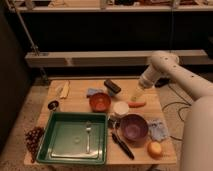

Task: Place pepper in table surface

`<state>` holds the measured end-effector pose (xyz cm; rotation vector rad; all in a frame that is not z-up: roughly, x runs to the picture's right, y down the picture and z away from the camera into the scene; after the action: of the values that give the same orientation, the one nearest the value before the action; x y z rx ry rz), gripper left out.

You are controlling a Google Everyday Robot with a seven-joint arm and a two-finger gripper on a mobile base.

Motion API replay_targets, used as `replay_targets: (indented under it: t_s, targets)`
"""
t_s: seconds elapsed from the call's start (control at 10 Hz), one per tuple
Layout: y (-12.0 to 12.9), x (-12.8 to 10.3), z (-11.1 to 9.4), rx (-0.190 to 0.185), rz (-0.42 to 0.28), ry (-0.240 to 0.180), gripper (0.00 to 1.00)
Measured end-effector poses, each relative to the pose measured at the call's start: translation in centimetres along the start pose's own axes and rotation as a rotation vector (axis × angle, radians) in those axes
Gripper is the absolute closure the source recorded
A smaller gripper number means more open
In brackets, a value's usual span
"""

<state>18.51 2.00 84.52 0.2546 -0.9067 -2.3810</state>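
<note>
End effector hangs low over the right side of the counter, its fingers spread wide and gripping nothing. Just beneath it lies the pepper, flat on the boards; the fingertips are not touching it.

Light tan wooden planks make up the counter, which is roughly square. A green rectangular tray with raised walls fills its front left, a metal utensil lying inside. A round orange bowl sits behind the tray, a glossy purple bowl to its right, and a small white cup between the two. A crumpled blue cloth and a round yellow-orange fruit lie near the front right corner.

The pepper is small, slender and tapered, orange-red, lying crosswise just behind the purple bowl.

The white arm, smooth and rounded, rises from the right edge, bends at a bulky elbow and slants down-left to the end effector.
</note>
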Motion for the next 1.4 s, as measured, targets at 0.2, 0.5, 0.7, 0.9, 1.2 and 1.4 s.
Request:
replay_targets:
  t_s: [0.2, 0.5, 0.7, 0.9, 1.2, 1.4]
  targets:
    - [-0.1, 0.3, 1.3, 0.004, -0.008, -0.006, 0.20]
    - [0.6, -0.5, 2.2, -0.001, 0.000, -0.031, 0.20]
    - [0.6, -0.9, 2.9, 0.005, 0.001, -0.047, 0.20]
    - [0.3, -1.3, 4.3, 0.022, -0.001, -0.065, 0.20]
    - [-0.1, -2.1, 5.5, 0.028, 0.000, -0.085, 0.20]
    - [-0.3, -2.4, 6.4, 0.033, -0.001, -0.103, 0.20]
